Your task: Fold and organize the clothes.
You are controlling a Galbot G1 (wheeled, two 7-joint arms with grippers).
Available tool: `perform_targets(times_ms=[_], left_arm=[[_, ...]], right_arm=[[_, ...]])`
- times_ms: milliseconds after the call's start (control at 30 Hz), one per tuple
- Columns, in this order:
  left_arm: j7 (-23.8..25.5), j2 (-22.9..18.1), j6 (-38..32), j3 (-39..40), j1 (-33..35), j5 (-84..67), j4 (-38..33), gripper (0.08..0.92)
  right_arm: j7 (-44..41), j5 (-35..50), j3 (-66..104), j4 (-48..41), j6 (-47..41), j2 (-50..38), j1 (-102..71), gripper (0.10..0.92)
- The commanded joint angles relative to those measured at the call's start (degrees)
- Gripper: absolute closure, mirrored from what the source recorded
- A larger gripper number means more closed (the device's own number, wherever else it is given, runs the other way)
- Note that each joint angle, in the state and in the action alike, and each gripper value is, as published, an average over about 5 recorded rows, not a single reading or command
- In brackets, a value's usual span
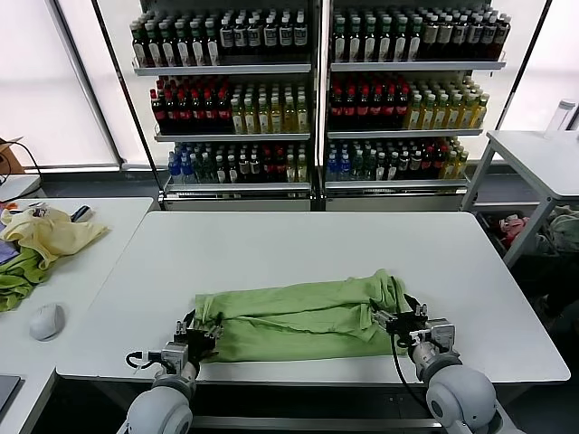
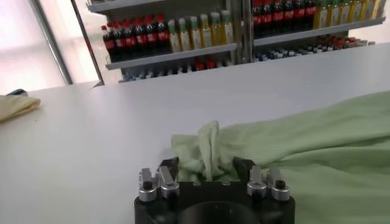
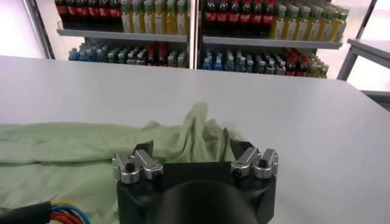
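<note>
the lime-green t-shirt (image 1: 298, 318) lies stretched across the near half of the white table (image 1: 298, 244), already folded into a long band, no print showing on the side that faces up.

left gripper (image 1: 197, 336) is down at the near edge of the table, at the shirt's left end. from the left wrist camera the left gripper (image 2: 206, 173) has its two fingers (image 2: 168, 168) spread, and a bunched-up ridge of the shirt (image 2: 292, 152) rises right between them; the fingers sit either side of that fold, and i can't tell whether they actually touch the cloth.

right gripper (image 1: 404, 318) is at the shirt's other end, low over the table. the right wrist camera shows the right gripper (image 3: 194, 155) with fingers (image 3: 242, 152) also spread wide, a crumpled peak of the shirt (image 3: 183, 137) standing just beyond and between them, cloth spreading away beside one finger, bare table beside the other.

beyond the fingertips of both, the table runs back to a shelf of drink bottles (image 1: 317, 90). off on the side table (image 1: 81, 271) by the left arm: a pale yellow garment (image 1: 50, 233), a darker green cloth (image 1: 18, 276), and a white mouse (image 1: 47, 320).
</note>
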Motion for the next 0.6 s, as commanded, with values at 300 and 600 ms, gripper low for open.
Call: perform_targets(times_ms=[300,600], left_arm=[[5.12,5.67,4.85,-10.60,2.64,-20.19,-1.18,0.788],[7.28,15.51,4.79,-24.50,1.79,-23.14,3.08,0.877]], right_arm=[[0.20,0.22,0.20,0.51,0.43,0.21,0.09,0.203],[0.24,1.00,-0.10,-0.07,0.73,0.07,1.50,0.203]])
